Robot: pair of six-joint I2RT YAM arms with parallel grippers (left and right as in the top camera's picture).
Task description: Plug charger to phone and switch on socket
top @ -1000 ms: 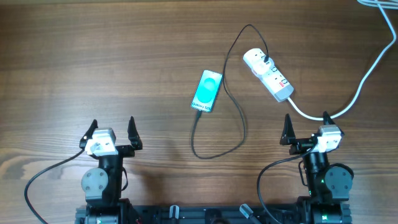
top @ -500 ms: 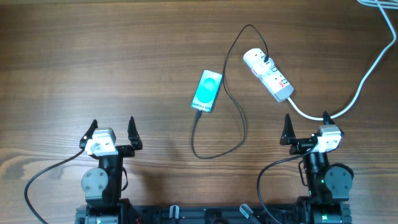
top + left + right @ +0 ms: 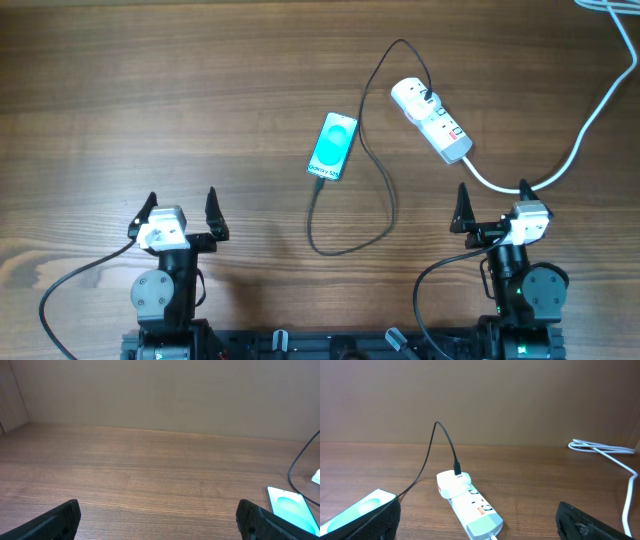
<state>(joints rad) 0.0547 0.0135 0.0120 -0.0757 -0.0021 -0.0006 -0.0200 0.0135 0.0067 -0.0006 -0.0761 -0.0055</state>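
Seen from above, both arms sit parked at the near edge of the wooden table (image 3: 150, 80), one at about 7 o'clock and the other at about 5 o'clock. The left gripper (image 3: 181, 200) is released, its two dark fingers (image 3: 55, 520) spread wide with only bare wood between them. The right gripper (image 3: 492, 195) is spread just as wide and grasps nothing.

The phone (image 3: 332, 147) lies flat a little past the middle of the table, its cyan screen up and its white band at the near end. It is well apart from both grippers. From the left wrist camera it shows only at the lower right corner (image 3: 292, 510).

The socket (image 3: 430, 120) lies at roughly 2 o'clock from the phone, angled across the wood. Its thick white cord (image 3: 590, 120) curves away toward the table's 1 o'clock corner. The right wrist camera looks straight at the socket (image 3: 470, 505), with the phone (image 3: 355, 512) at its 9 o'clock.

The charger (image 3: 390, 200) rises from the socket's far end, arcs toward 12 o'clock, and runs down past the phone's right side. It loops at 6 o'clock and ends right at the phone's near edge. I cannot tell whether the tip is seated.
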